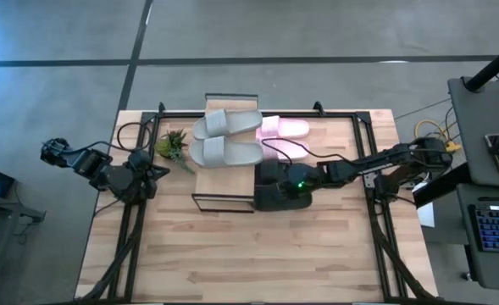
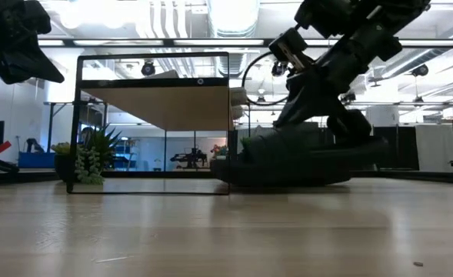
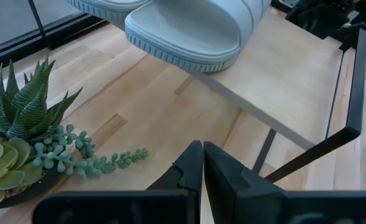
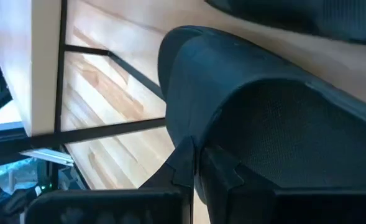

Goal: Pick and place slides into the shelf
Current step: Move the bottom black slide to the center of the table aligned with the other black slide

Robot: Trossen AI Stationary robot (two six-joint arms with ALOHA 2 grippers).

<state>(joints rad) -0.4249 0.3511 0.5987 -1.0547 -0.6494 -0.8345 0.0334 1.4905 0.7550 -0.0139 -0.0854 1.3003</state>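
Note:
The shelf (image 1: 224, 182) stands mid-table, and two grey slides (image 1: 225, 137) lie on its plank top. Pink slides (image 1: 285, 129) lie just right of them, toward the far edge. Two black slides (image 1: 274, 174) sit on the table right of the shelf. My right gripper (image 1: 293, 185) reaches in from the right and is shut on the nearer black slide (image 4: 282, 124). My left gripper (image 1: 150, 174) hovers shut left of the shelf, and the grey slides (image 3: 189, 31) show ahead of its fingers (image 3: 201, 165). My right gripper pinches the edge of the black slide's wide strap (image 4: 201, 124) between its two fingers. It comes slanting down from the table's right. In the low view the slide (image 2: 288, 165) seems to rest with its sole on the table.
A small potted succulent (image 1: 173, 144) stands left of the shelf, close to my left gripper. A black metal frame runs along the table's edges (image 1: 351, 114). The near half of the wooden table (image 1: 249, 254) is bare boards. Cables and a desk stand off to the right.

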